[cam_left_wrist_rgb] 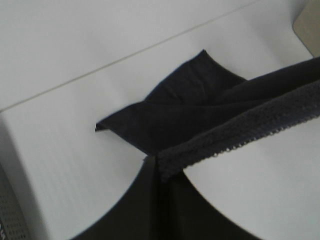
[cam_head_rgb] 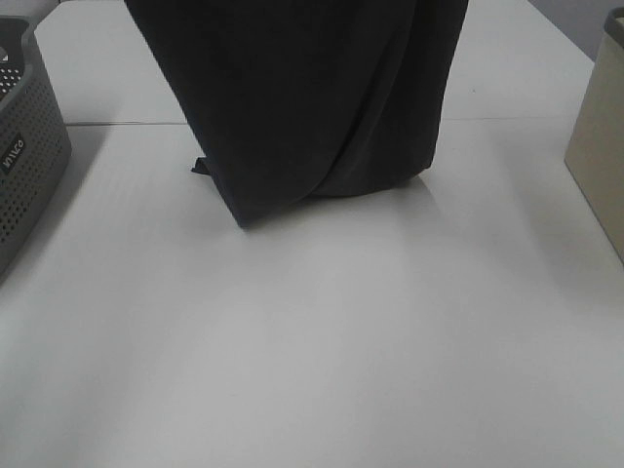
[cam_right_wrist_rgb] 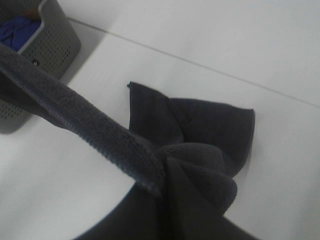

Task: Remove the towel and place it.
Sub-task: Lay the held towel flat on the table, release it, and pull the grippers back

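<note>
Done: towel (cam_head_rgb: 302,97) lifted, lower corner touching surface (cam_head_rgb: 312,341).
Tools: unseen; both apparently clamped on towel's hem.
Left: laying it down.

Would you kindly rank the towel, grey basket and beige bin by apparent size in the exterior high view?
1. towel, clearly largest.
2. grey basket and beige bin: alike, both cropped by the frame, so unranked.

All three cameras look down on the towel (cam_head_rgb: 312,97), wrist views closest.
</note>
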`<state>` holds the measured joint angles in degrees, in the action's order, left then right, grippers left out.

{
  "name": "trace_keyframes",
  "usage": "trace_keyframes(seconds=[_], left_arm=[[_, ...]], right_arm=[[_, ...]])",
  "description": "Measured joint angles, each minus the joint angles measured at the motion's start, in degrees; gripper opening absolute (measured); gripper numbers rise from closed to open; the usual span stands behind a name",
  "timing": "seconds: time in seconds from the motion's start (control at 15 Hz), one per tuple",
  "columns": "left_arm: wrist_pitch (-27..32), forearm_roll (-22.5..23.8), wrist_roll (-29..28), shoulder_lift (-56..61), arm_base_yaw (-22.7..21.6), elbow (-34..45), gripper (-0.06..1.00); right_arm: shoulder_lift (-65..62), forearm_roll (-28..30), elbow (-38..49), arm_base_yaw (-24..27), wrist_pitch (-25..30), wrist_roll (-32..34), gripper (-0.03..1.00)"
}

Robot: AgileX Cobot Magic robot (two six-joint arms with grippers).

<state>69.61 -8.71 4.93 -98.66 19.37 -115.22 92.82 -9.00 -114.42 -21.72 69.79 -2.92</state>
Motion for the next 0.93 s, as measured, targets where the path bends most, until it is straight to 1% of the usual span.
trace_keyframes(seconds=[0.2,0.4,0.47,0.6,0.73,0.93], left_arm=[[-0.29,-1.15,0.17,9.57,0.52,14.90,0.00],[-0.74,-4.47,0.34,18.39,0.97,25.27,0.00],[-0.86,-5.04,0.34,19.94,0.97,27.10,0.00],[-1.49,-7.45,0.17,25.32,0.97,34.43,0.00],[-2.18,-11.12,0.17,29.05,1.03,42.11,0.00],[-2.41,-16.21,0.17,32.83,1.03,50.88,0.00]], right_arm=[[-7.45,-0.29,12.89,-1.55,-0.06,-0.23,0.01],[-14.38,-1.60,22.35,-1.66,-0.52,-0.23,0.01],[-15.47,-1.83,23.84,-1.83,-0.52,-0.11,0.01],[-19.19,-3.38,29.28,-2.01,-1.15,0.29,0.01],[-22.86,-4.35,34.61,-2.12,-1.20,1.55,0.01],[-27.33,-6.02,43.20,-2.23,-1.32,2.92,0.01]])
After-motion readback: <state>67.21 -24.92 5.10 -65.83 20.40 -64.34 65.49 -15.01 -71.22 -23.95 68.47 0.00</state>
